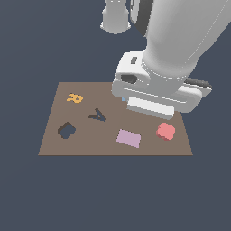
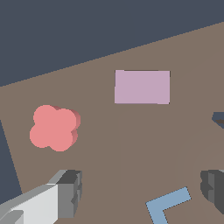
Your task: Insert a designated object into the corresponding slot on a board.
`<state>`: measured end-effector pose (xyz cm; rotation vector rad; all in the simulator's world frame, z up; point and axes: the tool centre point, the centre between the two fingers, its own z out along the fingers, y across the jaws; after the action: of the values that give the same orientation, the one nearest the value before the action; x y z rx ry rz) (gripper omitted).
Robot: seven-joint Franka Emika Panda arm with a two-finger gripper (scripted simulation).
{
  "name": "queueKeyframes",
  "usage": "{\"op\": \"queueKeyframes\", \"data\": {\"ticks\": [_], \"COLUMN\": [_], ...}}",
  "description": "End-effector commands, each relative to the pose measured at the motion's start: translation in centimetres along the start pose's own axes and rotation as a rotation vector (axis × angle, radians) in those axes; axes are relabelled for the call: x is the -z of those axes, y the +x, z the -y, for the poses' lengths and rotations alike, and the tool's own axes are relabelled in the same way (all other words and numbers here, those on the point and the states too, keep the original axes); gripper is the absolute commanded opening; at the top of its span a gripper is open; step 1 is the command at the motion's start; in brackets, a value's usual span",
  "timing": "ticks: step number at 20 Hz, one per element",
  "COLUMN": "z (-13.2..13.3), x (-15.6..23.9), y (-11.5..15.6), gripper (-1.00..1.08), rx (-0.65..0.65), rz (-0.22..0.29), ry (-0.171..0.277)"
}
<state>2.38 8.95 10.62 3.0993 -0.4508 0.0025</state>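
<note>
Our gripper [image 2: 142,188] hovers, jaws apart, over the board [image 1: 54,144]; red block [image 2: 54,127] probably lies untouched nearby.

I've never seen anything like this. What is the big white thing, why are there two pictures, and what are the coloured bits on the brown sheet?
The white thing is a simulated robot arm. One picture looks at the scene from outside; the other comes from a camera on the arm's wrist, looking down past its hand. That hand has two grey fingers, spread apart and holding nothing.

The brown board carries loose shapes: a coral-red flower block, a pale pink rectangle, an orange letter R, and a blue angled piece under the hand. The dark shapes are holes: a flower-shaped slot and a letter-A cutout. The red block belongs in the flower slot, but lies far from it, untouched.
</note>
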Motion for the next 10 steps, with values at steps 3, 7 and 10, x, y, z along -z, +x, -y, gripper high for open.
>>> {"op": "queueKeyframes", "data": {"ticks": [3, 7, 10], "z": [3.3, 5.6, 6.9], "x": [-2.0, -3.5, -4.3], "y": [0.6, 1.2, 1.7], "gripper": [1.0, 1.0, 1.0], "rx": [-0.077, -0.132, -0.164], "rz": [0.001, 0.002, 0.003], "ry": [0.003, 0.005, 0.007]}}
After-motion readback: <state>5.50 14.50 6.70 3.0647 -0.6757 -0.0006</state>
